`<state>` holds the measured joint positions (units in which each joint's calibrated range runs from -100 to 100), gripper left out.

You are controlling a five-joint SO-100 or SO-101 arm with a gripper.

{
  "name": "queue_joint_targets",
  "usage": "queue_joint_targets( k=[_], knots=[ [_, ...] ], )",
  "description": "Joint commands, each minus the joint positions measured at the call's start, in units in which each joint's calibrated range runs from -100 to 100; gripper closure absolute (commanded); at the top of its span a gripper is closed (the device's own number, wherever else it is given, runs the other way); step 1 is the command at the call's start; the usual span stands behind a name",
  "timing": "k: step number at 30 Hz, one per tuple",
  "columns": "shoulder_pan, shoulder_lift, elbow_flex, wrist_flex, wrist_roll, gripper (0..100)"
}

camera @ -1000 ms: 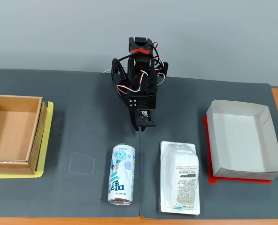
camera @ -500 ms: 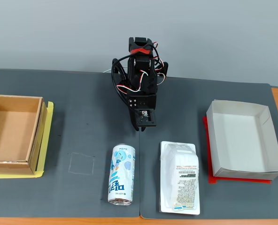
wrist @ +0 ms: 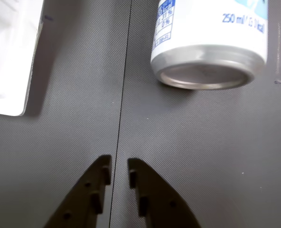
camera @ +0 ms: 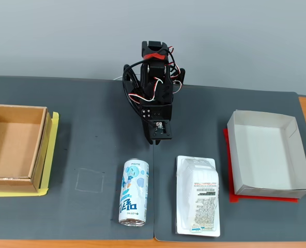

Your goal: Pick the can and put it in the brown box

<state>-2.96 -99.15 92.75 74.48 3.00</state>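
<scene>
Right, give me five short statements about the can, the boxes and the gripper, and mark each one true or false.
1. The can lies on its side on the dark mat. True.
2. The can is inside the brown box. False: the box is empty, and the can lies apart from it, to its right in the fixed view.
3. The gripper holds the can. False: nothing is between its fingers, and the can lies ahead of it in the wrist view.
4. A white package lies right of the can in the fixed view. True.
5. The grey box sits at the left end of the table. False: it is at the right end.
</scene>
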Motion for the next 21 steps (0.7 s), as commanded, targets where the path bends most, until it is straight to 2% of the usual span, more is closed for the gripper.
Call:
queue_joint_targets(
  k=[1, 14, 21],
  knots=[
    [-0.3, -0.3, -0.5, -0.2, 0.3, 96],
    [0.4, 0.1, -1.0, -0.3, 0.3, 96],
    [0.4, 11.6, -9.1, -8.0, 0.3, 96]
  ],
)
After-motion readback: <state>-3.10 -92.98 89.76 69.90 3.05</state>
